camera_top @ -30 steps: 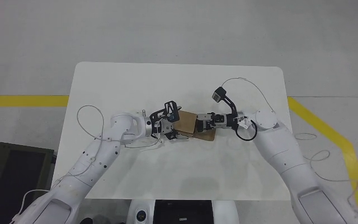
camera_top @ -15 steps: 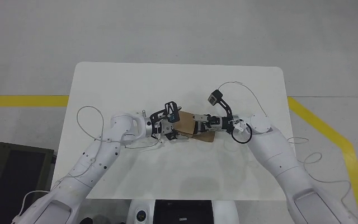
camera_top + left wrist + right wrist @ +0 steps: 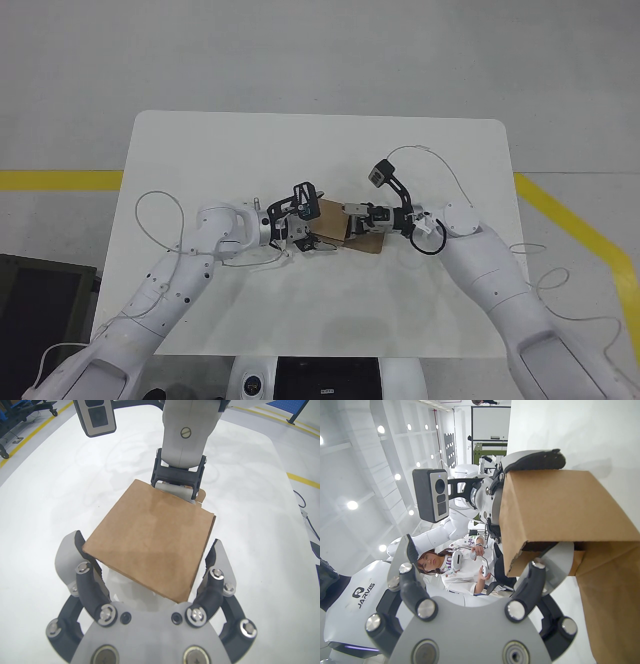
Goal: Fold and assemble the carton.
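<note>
Carton [image 3: 334, 222] runs left-right, open end toward the spread-open right gripper [image 3: 354, 213], other end between left gripper's open fingers.

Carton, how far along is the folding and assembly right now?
Done: the brown cardboard carton looks already opened into a box-shaped sleeve. In hand: the left claw is open around one end, and the open right claw has one finger inside the other, open end. Left: that end's large flap stands unfolded and needs closing. The other end's state cannot be told.
</note>
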`<state>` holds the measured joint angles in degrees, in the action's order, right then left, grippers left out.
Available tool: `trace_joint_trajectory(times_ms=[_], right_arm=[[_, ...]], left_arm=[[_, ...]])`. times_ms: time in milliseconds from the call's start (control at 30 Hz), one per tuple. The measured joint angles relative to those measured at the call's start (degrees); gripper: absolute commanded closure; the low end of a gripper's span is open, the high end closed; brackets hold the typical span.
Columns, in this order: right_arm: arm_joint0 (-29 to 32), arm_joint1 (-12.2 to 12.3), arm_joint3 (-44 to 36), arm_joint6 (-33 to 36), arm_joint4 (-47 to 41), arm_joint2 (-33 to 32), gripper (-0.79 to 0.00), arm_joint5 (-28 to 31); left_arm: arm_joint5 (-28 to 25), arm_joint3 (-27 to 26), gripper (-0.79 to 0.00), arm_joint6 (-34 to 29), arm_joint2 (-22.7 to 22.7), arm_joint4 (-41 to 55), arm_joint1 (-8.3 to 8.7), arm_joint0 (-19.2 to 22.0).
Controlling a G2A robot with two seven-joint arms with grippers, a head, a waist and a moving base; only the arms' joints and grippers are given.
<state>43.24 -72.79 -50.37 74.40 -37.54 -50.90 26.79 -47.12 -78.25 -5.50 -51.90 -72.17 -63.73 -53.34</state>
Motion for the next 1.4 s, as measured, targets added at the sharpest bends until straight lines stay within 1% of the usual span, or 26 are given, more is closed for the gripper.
trace_joint_trajectory(times_ms=[200,333,433,633,733,867,1000,1167,1400], right_arm=[[-0.3,0.0,0.1,1.5,-0.4,-0.8,-0.785,0.0],[-0.2,1.0,0.3,3.2,0.0,-3.1,-0.785,-0.5],[0.3,2.1,-0.6,3.9,1.4,-5.5,-0.785,-1.3],[2.8,4.5,-4.8,4.1,4.5,-10.7,-0.785,-3.5],[4.3,5.9,-7.7,3.8,7.3,-13.8,-0.785,-4.6],[7.0,8.2,-12.1,3.3,13.0,-19.0,-0.785,-7.4],[9.9,9.7,-15.2,3.1,16.9,-22.3,-0.785,-9.8],[11.7,9.9,-15.6,2.8,16.8,-21.8,-0.785,-8.7],[9.6,8.8,-10.6,2.6,15.2,-17.6,-0.785,-4.8]], left_arm=[[0.1,0.0,-0.785,-0.3,-0.1,0.3,-0.08,-0.2],[0.2,0.1,-0.785,-0.7,0.0,0.6,-0.22,-0.1],[0.2,0.2,-0.785,-0.8,-0.1,0.7,-0.26,-0.1],[0.3,0.2,-0.785,-0.9,-0.3,0.7,-0.31,-0.3],[0.4,0.1,-0.785,-0.9,-0.5,0.7,-0.31,-0.4],[0.3,-0.1,-0.785,-1.0,-0.7,0.6,-0.3,-0.5],[0.2,-0.2,-0.785,-1.1,-0.8,0.6,-0.3,-0.6],[0.2,-0.4,-0.785,-1.0,-0.9,0.5,-0.35,-0.7],[0.2,-0.5,-0.785,-1.1,-1.1,0.2,-0.4,-0.7]])
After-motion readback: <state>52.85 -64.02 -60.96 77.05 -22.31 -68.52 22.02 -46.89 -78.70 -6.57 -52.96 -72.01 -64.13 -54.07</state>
